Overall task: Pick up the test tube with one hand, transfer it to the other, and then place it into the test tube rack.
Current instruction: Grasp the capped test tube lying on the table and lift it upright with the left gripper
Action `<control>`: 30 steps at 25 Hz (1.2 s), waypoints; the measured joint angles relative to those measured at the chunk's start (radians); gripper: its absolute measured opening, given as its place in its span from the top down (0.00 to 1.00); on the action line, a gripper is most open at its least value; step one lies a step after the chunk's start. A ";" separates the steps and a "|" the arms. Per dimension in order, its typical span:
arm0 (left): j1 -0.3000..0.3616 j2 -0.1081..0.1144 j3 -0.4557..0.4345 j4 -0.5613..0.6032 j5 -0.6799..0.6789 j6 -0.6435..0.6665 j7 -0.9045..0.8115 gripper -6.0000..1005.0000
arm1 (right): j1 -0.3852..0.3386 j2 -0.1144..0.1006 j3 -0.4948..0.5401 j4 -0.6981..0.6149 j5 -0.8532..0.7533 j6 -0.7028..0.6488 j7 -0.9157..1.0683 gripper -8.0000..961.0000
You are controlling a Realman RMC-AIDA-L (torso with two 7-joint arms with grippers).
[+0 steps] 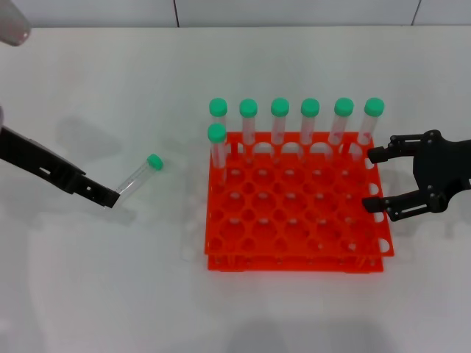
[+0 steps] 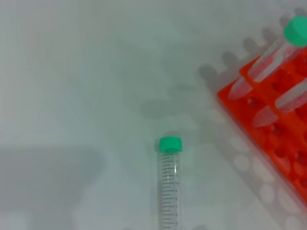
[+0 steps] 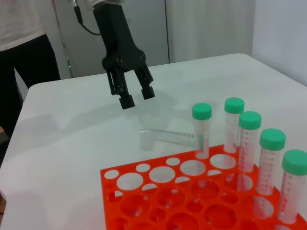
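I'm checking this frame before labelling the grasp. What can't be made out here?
- Head view: the left hand overlaps the loose tube's tip, so contact is unclear.
- Left wrist view: the frame edge cuts off the tube's tip; no fingers show.
- Right wrist view: a racked tube hides the loose tube's cap.

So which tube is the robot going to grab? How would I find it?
Find the big orange test tube rack in the middle of the white table. Look to the robot's left of it, where the left gripper hovers with its fingers apart. The test tube there lies flat on the table by itself, while the other seven green-capped tubes stand upright in the rack.
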State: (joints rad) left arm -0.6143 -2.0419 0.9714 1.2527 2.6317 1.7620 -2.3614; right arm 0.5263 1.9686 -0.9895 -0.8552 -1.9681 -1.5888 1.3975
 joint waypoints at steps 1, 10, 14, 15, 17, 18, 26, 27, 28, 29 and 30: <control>-0.001 -0.001 0.015 -0.001 0.011 -0.012 -0.007 0.16 | 0.000 0.000 0.000 0.000 0.000 0.000 0.000 0.11; -0.042 -0.010 0.112 -0.096 0.075 -0.130 -0.035 0.16 | 0.001 0.004 -0.002 0.000 0.000 0.010 -0.001 0.11; -0.057 -0.011 0.113 -0.140 0.078 -0.157 -0.031 0.17 | 0.001 0.006 -0.003 0.001 0.000 0.015 -0.001 0.11; -0.062 -0.011 0.113 -0.156 0.080 -0.167 -0.031 0.17 | 0.001 0.006 -0.004 0.001 0.000 0.017 -0.001 0.11; -0.071 -0.011 0.113 -0.186 0.084 -0.185 -0.030 0.17 | 0.001 0.006 -0.005 0.001 0.000 0.020 -0.001 0.11; -0.074 -0.011 0.113 -0.197 0.085 -0.192 -0.030 0.17 | 0.001 0.006 -0.006 0.001 0.000 0.021 -0.001 0.11; -0.085 -0.012 0.116 -0.251 0.088 -0.224 -0.030 0.18 | 0.001 0.008 -0.006 0.002 0.000 0.024 -0.001 0.11; -0.087 -0.012 0.116 -0.257 0.088 -0.224 -0.030 0.18 | 0.001 0.008 -0.006 0.002 0.000 0.024 -0.001 0.11; -0.089 -0.013 0.116 -0.264 0.088 -0.224 -0.030 0.18 | 0.002 0.008 -0.006 0.002 0.000 0.024 -0.001 0.11; -0.090 -0.013 0.116 -0.269 0.089 -0.225 -0.030 0.18 | 0.002 0.009 -0.006 0.002 0.000 0.025 -0.001 0.11; -0.091 -0.013 0.117 -0.274 0.090 -0.225 -0.030 0.18 | 0.002 0.009 -0.006 0.002 0.000 0.025 -0.001 0.11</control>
State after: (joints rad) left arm -0.7052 -2.0548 1.0881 0.9790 2.7216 1.5367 -2.3914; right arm 0.5281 1.9772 -0.9956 -0.8529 -1.9681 -1.5639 1.3968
